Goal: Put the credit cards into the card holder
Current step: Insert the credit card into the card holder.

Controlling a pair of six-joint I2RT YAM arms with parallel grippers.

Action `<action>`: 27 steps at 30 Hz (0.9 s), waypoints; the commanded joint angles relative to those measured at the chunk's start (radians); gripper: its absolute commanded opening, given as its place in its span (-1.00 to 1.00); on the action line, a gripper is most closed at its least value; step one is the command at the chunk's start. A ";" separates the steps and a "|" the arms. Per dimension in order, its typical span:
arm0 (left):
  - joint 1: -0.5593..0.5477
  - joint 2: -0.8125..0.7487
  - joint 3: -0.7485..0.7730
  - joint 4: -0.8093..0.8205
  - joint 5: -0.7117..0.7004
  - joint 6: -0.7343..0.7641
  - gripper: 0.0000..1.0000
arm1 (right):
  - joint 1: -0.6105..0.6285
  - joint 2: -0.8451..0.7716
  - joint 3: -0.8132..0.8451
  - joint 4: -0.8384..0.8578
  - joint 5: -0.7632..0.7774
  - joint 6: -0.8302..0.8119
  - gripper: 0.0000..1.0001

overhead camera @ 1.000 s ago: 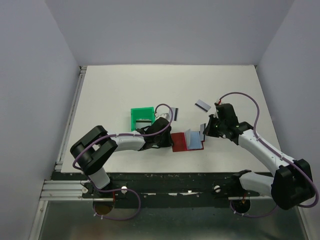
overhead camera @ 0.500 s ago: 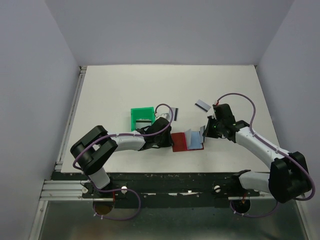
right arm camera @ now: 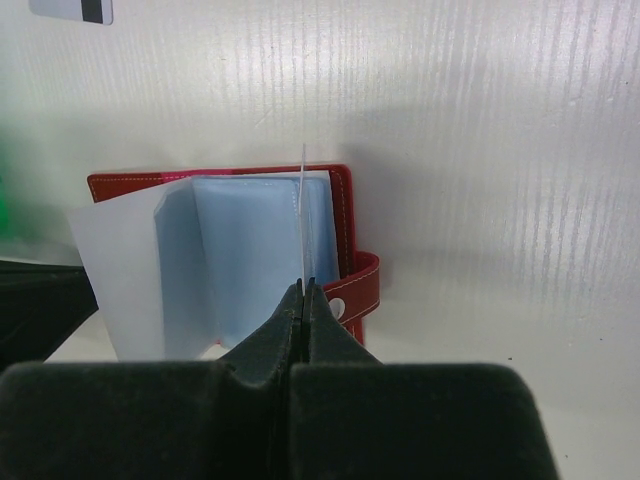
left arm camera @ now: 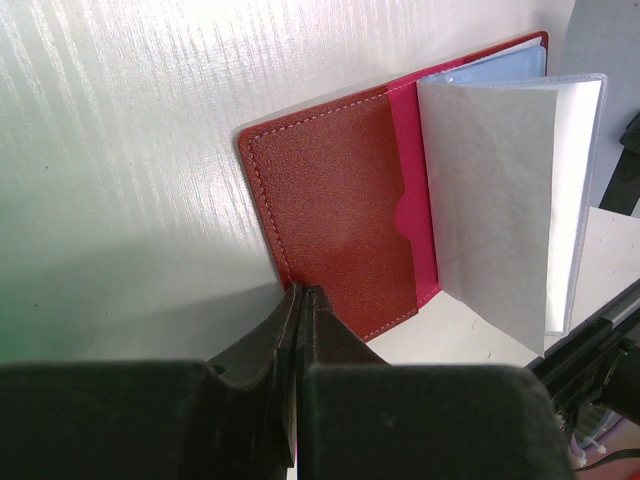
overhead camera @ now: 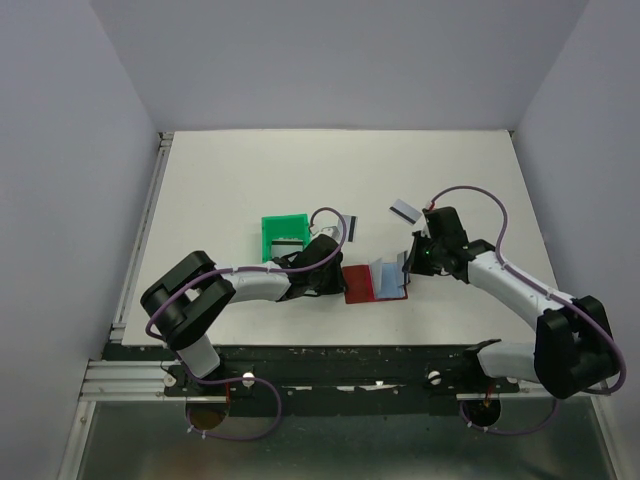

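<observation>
The card holder (overhead camera: 360,283) lies open on the table, dark red outside with pale blue sleeves (right arm camera: 240,240) fanned up inside. My left gripper (left arm camera: 300,292) is shut on the edge of its red left cover (left arm camera: 335,210). My right gripper (right arm camera: 305,285) is shut on a credit card (right arm camera: 303,200). That card stands edge-on, with its far end among the blue sleeves near the right cover. One loose credit card (overhead camera: 405,210) with a dark stripe lies behind the holder. Another (overhead camera: 351,228) lies by the left arm's cable.
A green plastic tray (overhead camera: 270,228) stands left of the holder, behind my left arm, with a card (overhead camera: 288,245) in it. The holder's red snap strap (right arm camera: 355,290) sticks out on its right side. The table's front edge runs just below the holder.
My right gripper has shifted slightly left toward the holder, bringing its card in over the blue sleeves. The left gripper and the holder have stayed put.
</observation>
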 commanded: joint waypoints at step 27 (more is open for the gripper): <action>-0.005 0.053 -0.027 -0.074 0.003 0.009 -0.81 | -0.006 0.034 -0.023 0.100 -0.160 0.028 -0.99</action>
